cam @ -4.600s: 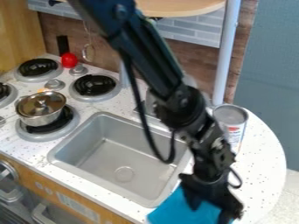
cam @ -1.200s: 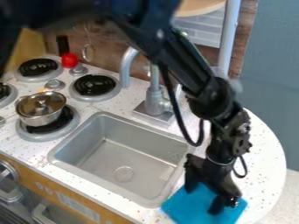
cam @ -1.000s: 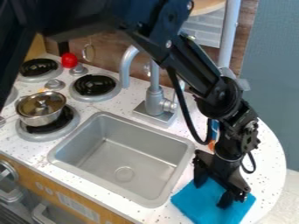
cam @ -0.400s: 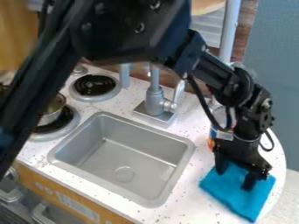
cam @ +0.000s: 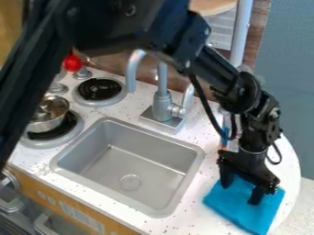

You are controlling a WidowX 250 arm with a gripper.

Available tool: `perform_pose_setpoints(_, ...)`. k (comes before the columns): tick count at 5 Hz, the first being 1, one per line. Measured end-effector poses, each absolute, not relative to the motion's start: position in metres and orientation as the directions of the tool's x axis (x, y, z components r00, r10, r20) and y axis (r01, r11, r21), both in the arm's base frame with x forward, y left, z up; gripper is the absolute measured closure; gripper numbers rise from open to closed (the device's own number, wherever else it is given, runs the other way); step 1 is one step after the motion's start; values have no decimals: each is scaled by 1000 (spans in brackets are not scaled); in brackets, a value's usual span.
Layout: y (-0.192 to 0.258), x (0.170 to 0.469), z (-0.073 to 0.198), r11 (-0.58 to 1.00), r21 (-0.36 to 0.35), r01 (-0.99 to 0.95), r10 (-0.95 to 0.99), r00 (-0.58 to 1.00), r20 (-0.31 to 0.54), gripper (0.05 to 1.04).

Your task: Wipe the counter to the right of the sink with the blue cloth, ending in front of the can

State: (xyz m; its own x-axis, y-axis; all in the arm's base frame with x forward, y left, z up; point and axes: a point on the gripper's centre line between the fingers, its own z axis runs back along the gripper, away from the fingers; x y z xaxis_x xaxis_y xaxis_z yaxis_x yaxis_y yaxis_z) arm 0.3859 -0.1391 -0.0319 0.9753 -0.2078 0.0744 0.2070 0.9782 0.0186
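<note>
- Fingers apart, your gripper [cam: 242, 189] presses down on a blue cloth [cam: 236, 207] on the speckled white counter [cam: 178, 223], near the sink [cam: 147, 160].
- Soft and four-sided, the cloth lies askew, its long axis slanting toward your view's lower right.
- A shiny round pot [cam: 47, 123] tops a stove burner; a blue-gray wall [cam: 285, 69] stands behind.

No word, number or brand name could be read. A pale rectangular panel [cam: 74, 214] on the wooden front [cam: 29, 185] below the sink bore faint marks, too small to make out. On the countertop, partly hidden behind the arm, a can [cam: 226, 136] showed blue and orange-red patches on its label, with any lettering there too blurred and covered to read.
</note>
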Motion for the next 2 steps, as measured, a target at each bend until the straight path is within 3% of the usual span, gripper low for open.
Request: perform_pose_setpoints(2, -100, 327, -34, 984, 66, 166, -168, 985, 37, 85)
